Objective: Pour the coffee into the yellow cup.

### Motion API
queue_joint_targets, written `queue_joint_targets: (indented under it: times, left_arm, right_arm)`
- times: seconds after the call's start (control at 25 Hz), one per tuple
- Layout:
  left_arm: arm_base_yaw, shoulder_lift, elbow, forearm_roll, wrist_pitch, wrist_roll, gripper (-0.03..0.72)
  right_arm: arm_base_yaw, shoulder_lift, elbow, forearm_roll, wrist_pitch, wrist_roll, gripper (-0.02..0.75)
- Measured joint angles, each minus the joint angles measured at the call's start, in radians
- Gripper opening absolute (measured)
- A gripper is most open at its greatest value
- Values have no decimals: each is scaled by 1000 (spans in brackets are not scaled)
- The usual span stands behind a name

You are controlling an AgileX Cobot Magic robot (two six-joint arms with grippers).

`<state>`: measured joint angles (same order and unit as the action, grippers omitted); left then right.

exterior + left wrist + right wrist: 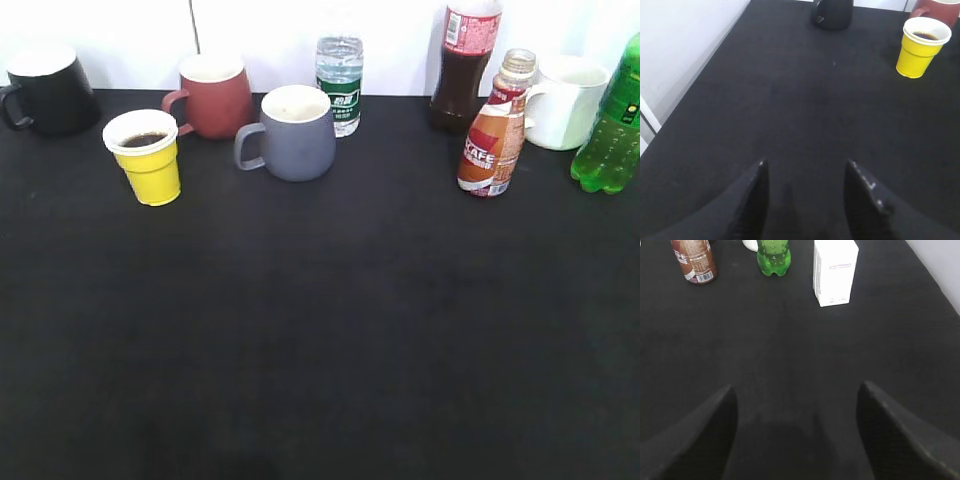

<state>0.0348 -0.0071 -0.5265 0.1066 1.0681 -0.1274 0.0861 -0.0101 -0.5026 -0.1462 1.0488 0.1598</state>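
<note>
The yellow cup (148, 156) stands upright at the back left of the black table and holds dark liquid. It also shows in the left wrist view (921, 46). The coffee bottle (495, 127), with an orange-white-brown label and no cap on its neck, stands upright at the back right. Its lower part shows in the right wrist view (694, 261). My left gripper (806, 164) is open and empty, well above the table, well short of the cup. My right gripper (797, 387) is open and empty, well short of the bottle. Neither gripper shows in the exterior view.
Along the back stand a black mug (45, 90), a red-brown mug (212, 94), a grey mug (295, 132), a water bottle (340, 80), a cola bottle (464, 62), a white mug (567, 100) and a green soda bottle (612, 125). A white box (834, 271) stands right of the green bottle.
</note>
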Motion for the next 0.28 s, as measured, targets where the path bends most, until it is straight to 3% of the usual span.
queue_joint_targets:
  times: [0.28]
  left_arm:
    - [0, 0, 0, 0, 0, 0, 372]
  right_arm:
    - [0, 0, 0, 0, 0, 0, 577]
